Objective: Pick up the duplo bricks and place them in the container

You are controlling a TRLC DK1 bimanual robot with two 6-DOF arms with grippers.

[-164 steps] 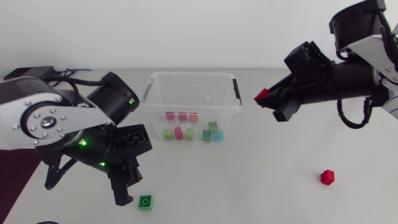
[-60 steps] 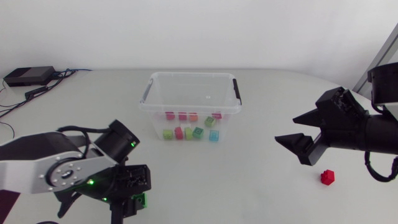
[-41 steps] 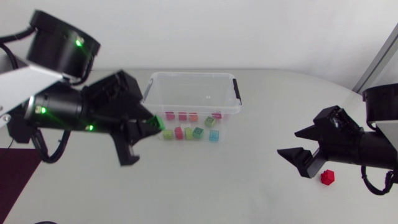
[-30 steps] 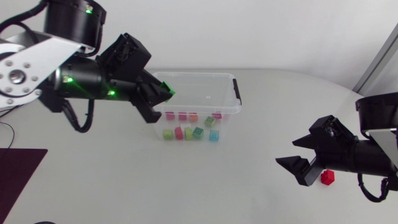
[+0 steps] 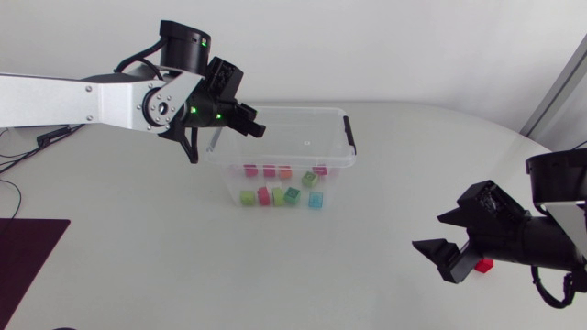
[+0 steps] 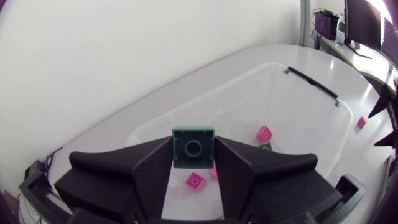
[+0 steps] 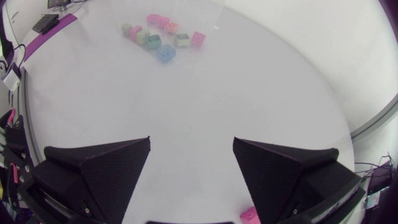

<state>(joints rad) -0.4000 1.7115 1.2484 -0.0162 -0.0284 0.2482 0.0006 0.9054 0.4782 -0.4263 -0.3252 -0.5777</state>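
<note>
A green duplo brick (image 6: 193,146) sits with its hollow underside toward the wrist camera between the fingers of my left gripper (image 6: 193,163), which is shut on it. This gripper (image 5: 249,126) hangs over the left rim of the clear container (image 5: 351,154). Several coloured bricks (image 5: 281,194) lie on the container's floor, and some of them (image 6: 264,133) show below the held brick. My right gripper (image 5: 446,246) stands open at the front right, low over the table. A red brick (image 5: 484,265) lies just behind it, partly hidden. In the right wrist view that brick (image 7: 250,216) lies by one finger, outside the gap of the gripper (image 7: 191,142).
The container has black clip handles (image 5: 349,128) on its short sides. The container's bricks (image 7: 160,38) show far ahead of the right gripper across bare table.
My left arm has risen from the table's front and swung back over the container's left rim, carrying the green brick. My right gripper has sunk toward the front right, beside the red brick, and has opened.
</note>
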